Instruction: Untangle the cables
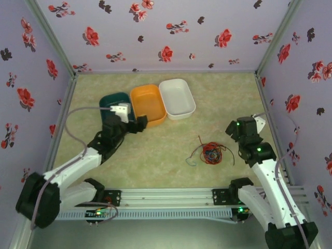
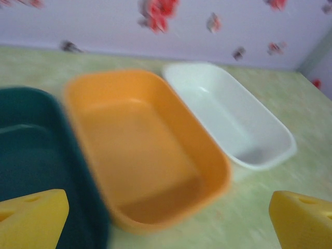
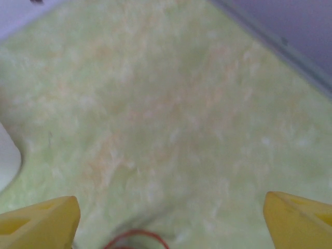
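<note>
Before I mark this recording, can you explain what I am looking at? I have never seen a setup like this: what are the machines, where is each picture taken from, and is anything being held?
These are two robot arms bolted at the near edge of a table, inside a box with flowered walls. The overhead picture comes from a fixed camera above and behind them. The other two come from cameras on the wrists, so the yellow shapes in their bottom corners are each arm's own fingers.

On the table lie a tangled bundle of cables and three empty trays in a row: green tray, orange tray and white tray.

The left gripper is open above the trays. The right gripper is open too, just behind the cables, with a red loop at the bottom of its view. Neither holds anything.
</note>
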Robot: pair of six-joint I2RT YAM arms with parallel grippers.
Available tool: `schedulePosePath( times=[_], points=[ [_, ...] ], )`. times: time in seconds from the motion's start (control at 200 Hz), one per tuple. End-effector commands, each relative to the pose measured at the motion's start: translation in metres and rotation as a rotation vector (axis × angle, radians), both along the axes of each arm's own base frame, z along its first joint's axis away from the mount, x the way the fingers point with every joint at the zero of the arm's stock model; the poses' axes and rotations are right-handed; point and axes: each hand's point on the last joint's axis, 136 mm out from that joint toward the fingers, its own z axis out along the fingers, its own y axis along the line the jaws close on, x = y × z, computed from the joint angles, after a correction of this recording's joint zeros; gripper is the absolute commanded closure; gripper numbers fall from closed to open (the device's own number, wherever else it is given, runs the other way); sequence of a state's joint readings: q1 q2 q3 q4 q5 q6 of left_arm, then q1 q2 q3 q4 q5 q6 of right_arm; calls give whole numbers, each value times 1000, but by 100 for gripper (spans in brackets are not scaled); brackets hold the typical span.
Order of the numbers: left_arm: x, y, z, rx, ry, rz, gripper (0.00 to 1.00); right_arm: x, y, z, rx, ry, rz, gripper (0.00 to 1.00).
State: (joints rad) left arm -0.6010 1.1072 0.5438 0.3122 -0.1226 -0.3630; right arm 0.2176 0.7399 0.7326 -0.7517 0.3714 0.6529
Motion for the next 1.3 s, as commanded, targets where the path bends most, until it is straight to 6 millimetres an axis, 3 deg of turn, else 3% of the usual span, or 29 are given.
schedulePosePath(
  times=[0.0, 0.17, 0.285, 0.49, 0.765, 0.84, 1.195, 1.295],
  points=[
    [-8, -49, -1, 3, 21, -109, 0, -32, 12, -23, 78, 146, -31, 14],
    [-35, -130, -12, 80, 16, -362, 0, -42, 45, -44, 172, 218, 25, 25],
    [-55, -175, -23, 114, 24, -523, 0, -41, 68, -59, 209, 234, 73, 25],
    [-79, -227, -47, 118, 89, -720, 5, -30, 87, -85, 233, 261, 106, 26],
    [-87, -243, -85, 170, 145, -800, 24, -11, 100, -97, 222, 270, 147, 31],
    [-88, -246, -92, 172, 161, -813, 30, -8, 106, -100, 238, 273, 158, 36],
    [-83, -265, -115, 138, 216, -820, 41, 1, 120, -104, 300, 255, 178, 54],
    [-81, -268, -123, 148, 236, -817, 49, 2, 123, -104, 311, 249, 183, 62]
  ],
)
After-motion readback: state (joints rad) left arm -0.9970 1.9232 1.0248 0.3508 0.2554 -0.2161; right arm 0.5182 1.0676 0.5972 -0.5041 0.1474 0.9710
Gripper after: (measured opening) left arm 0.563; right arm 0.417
